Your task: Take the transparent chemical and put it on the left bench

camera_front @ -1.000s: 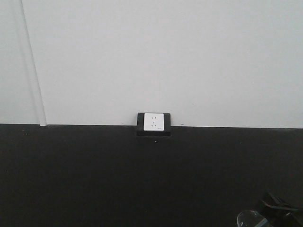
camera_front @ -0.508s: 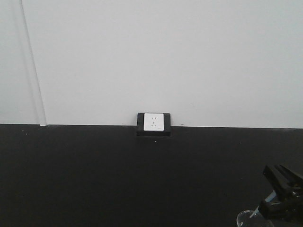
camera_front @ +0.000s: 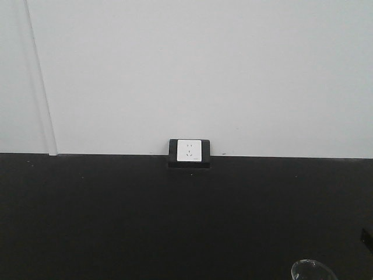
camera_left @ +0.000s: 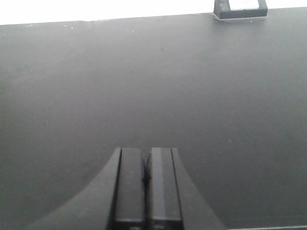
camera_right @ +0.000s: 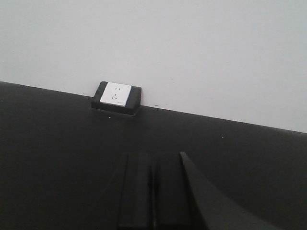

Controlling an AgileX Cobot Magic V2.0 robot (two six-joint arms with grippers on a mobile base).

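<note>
1. Front view: the right gripper, beside the glass half a second ago, has left this view. One transparent chemical shows its rim at the near right of the counter. One wall socket sits far behind.
2. Left wrist view: the left gripper hovers low over the counter, its two fingers pressed together, holding nothing.
3. Right wrist view: the right gripper points toward the wall socket, its two fingers closed together on nothing.

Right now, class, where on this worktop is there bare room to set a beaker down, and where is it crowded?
The black worktop is bare from the view's left edge across to the middle, and along the strip in front of the wall socket. Only the bottom right corner is taken, where a clear glass rim shows.
</note>
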